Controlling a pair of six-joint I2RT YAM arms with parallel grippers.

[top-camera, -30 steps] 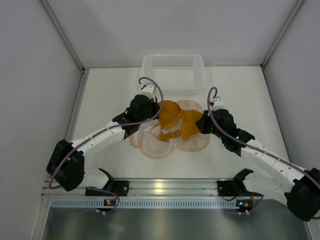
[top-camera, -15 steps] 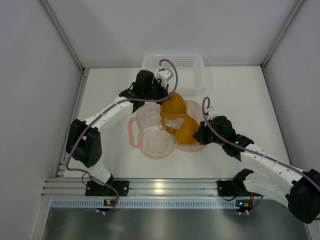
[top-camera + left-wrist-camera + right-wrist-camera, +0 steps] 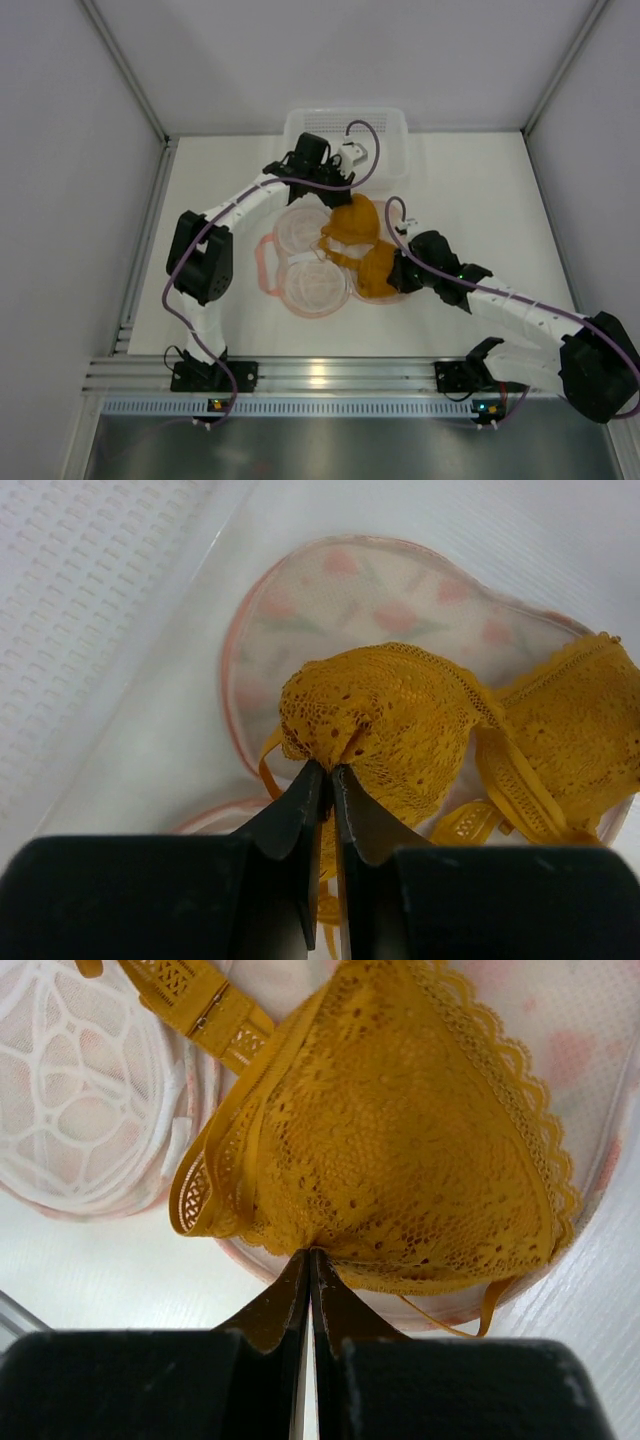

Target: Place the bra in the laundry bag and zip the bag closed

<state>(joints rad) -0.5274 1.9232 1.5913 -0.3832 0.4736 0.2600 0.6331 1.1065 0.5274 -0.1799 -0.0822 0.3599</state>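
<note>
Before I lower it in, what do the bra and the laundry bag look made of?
The bra: mustard lace, matte; openwork floral pattern and scalloped edges show. The laundry bag: thin pale pink printed fabric, seemingly smooth; its round panel is white mesh over a white ribbed frame, possibly plastic.

Hidden: laundry bag [image 3: 312, 285], right half under bra [image 3: 372, 268], zipper too small to make out. Cut off: white basket [image 3: 70, 600], by left wrist view's left edge.

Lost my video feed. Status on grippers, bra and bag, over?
Left gripper and right gripper each shut on a bra cup. Bra over the printed half of the open, unzipped laundry bag. Basket behind, not in the way.
</note>
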